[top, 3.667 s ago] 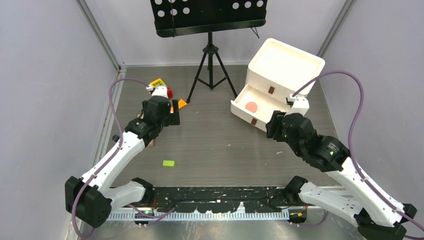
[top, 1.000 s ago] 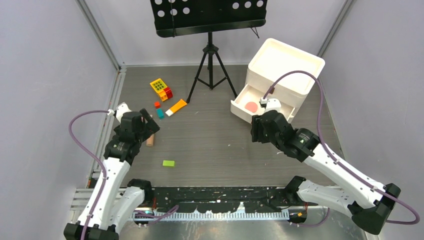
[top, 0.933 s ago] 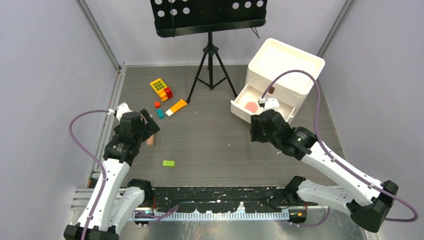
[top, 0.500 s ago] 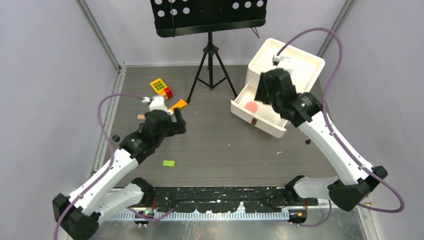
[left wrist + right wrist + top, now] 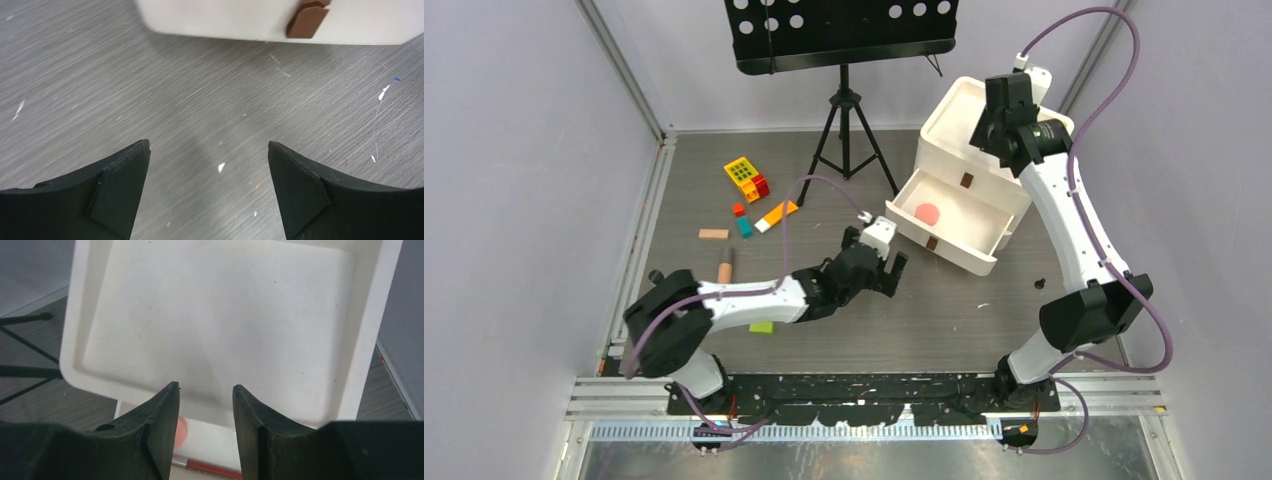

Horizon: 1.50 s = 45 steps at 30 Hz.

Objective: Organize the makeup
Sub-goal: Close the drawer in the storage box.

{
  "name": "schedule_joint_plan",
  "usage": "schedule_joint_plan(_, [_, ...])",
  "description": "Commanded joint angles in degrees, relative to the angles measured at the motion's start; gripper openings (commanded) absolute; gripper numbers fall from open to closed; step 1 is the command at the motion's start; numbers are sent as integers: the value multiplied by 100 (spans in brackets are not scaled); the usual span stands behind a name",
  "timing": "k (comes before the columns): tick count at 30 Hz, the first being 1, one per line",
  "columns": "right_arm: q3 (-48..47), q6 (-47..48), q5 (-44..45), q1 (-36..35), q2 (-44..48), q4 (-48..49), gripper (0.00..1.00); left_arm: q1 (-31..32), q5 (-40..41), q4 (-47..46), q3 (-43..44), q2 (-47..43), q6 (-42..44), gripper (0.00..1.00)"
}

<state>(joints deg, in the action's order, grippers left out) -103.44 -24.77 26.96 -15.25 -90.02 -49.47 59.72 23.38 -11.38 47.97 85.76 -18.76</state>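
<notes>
Grey tabletop (image 5: 824,235) has the tan tube (image 5: 724,268) out left, long axis near-to-far, well apart from the left hand (image 5: 889,265), which gapes empty by the drawer (image 5: 939,245). Left arm's closer; right hand (image 5: 205,390) hangs released over the white box (image 5: 994,125).

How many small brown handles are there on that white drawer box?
2. One handle sits just above the open drawer; the other is on that drawer's own front. Another may be hidden beneath.
</notes>
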Motion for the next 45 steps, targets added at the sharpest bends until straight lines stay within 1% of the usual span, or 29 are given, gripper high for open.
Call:
schedule_joint_plan(1, [-338, 112, -169, 287, -272, -105, 48, 66, -297, -1089, 772, 695, 408, 90])
schedule_joint_plan(5, [-332, 205, -126, 381, -573, -227, 45, 131, -455, -1126, 1177, 1182, 433, 89])
schedule_joint_plan(9, [-179, 191, -46, 383, -693, -180, 44, 188, -493, -1202, 1471, 1481, 519, 89])
schedule_joint_plan(14, [-126, 146, -250, 383, -710, -325, 41, 205, -570, -1213, 1780, 1826, 582, 90])
schedule_joint_plan(22, [36, 145, -732, 386, -717, -797, 41, 259, -632, -1250, 2375, 2511, 632, 90])
schedule_joint_plan(26, [234, 158, -889, 382, -698, -887, 41, 257, -623, -1199, 2783, 2830, 825, 90])
schedule_joint_plan(30, [464, 163, -1009, 380, -663, -894, 41, 258, -572, -1000, 3362, 3139, 1183, 91])
schedule_joint_plan(33, [559, 150, -1081, 382, -638, -901, 41, 259, -503, -1025, 3642, 3355, 1413, 91])
schedule_joint_plan(38, [683, 134, -1157, 370, -501, -941, 41, 259, -486, -1541, 3764, 3611, 1811, 92])
schedule_joint_plan(42, [829, 131, -1179, 365, -438, -979, 41, 257, -520, -2045, 3741, 3651, 1958, 92])
schedule_joint_plan(45, [879, 144, -1255, 361, -439, -1050, 41, 259, -580, -2210, 3849, 3673, 2041, 92])
